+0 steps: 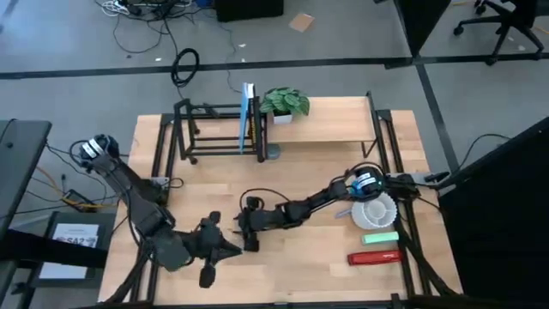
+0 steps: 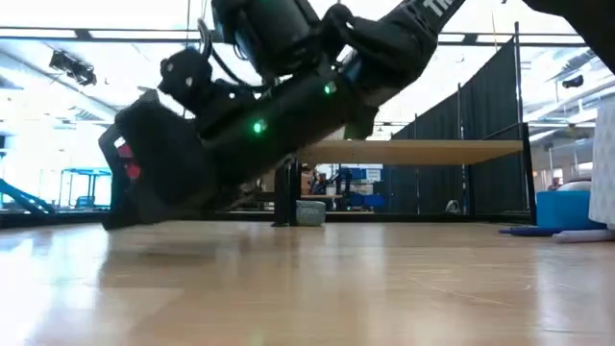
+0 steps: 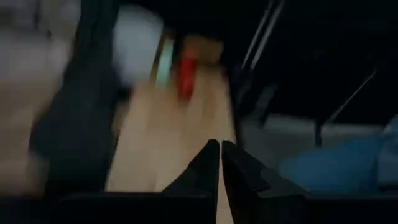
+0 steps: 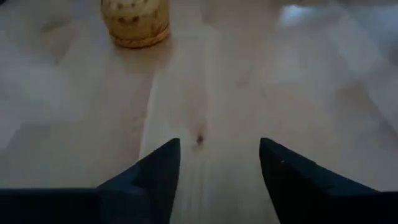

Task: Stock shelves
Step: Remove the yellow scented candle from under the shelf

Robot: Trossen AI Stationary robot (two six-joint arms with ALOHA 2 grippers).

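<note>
From above: left gripper [image 1: 233,249] and right gripper [image 1: 250,239] low over the front of the counter [image 1: 326,266], close together. Wooden shelf [image 1: 330,130] and black rack [image 1: 214,129] at the back, a plant [image 1: 285,103] on top, a blue book [image 1: 248,116] upright.

From low down: shelf [image 2: 413,151] far behind a big dark arm.

Left wrist: fingers [image 3: 208,165] pressed shut, holding nothing.

Right wrist: fingers [image 4: 158,165] spread wide, empty, bare wood between; a yellow jar [image 4: 135,22] ahead, seen only here.

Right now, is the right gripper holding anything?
No. In its wrist view the right gripper is open, with only bare tabletop between its fingers.
</note>
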